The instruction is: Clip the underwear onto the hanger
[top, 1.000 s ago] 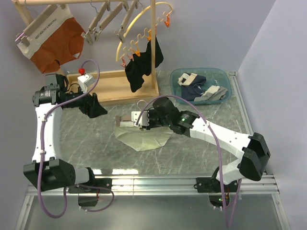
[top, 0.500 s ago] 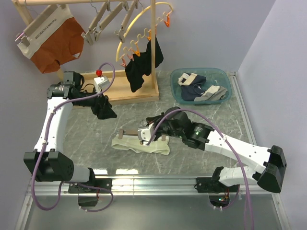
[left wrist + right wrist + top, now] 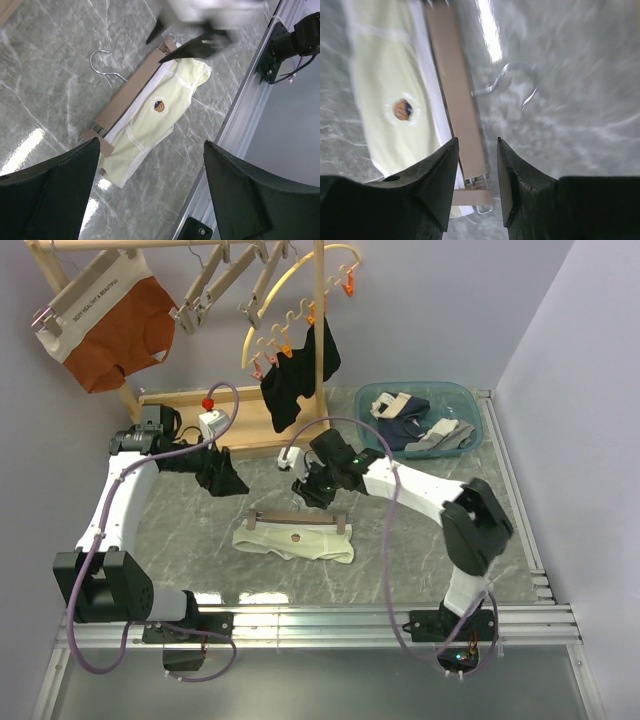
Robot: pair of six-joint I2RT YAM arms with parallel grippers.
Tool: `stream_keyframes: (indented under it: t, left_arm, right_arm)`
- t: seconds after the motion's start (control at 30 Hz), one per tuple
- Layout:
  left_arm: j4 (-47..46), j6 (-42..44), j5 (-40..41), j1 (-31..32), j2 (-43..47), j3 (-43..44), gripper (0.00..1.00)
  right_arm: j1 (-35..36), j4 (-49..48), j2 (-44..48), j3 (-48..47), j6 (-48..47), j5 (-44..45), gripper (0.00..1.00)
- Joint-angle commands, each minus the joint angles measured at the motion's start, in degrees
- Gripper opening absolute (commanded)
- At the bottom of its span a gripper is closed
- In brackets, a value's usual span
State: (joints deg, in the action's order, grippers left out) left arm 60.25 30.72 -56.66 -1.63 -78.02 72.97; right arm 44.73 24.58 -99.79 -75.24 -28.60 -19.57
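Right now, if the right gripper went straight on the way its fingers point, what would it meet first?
Probably the hanger: in the right wrist view its wooden bar, near a clip end, lies straight ahead of the open right gripper, with the underwear just beside it. Depth is unclear.

text: none legible; orange briefs' waistband [image 3: 85, 302]: lettering too small to read

I see a grey marble table [image 3: 200, 540]. On it lie the pale yellow underwear [image 3: 295, 543], the wooden hanger [image 3: 298, 518] touching its waistband, a wooden stand base [image 3: 255, 435] at the back, and a blue-green tub [image 3: 420, 386] holding clothes [image 3: 405, 425].
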Motion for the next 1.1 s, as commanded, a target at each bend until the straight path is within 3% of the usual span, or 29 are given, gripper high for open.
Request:
stream_keyframes:
  t: [0.0, 0.33, 1.07]
  left_arm:
    - [-2.68, -1.54, -2.75, -0.39, 1.82, 0.33, 0.89]
    - [-2.94, -1.01, -3.28, -0.48, -0.73, 0.77, 0.9]
    - [-3.12, -1.36, -3.19, -1.36, -2.14, 1.47, 0.91]
  right_arm:
    - [-1.92, 5.21, -4.44, -4.29, 7.07, -2.84, 0.44]
    - [-2.54, 8.29, -12.71, -7.9, 4.17, -4.6, 0.52]
    - [0.89, 11.63, -19.47, -8.68, 1.88, -1.61, 0.52]
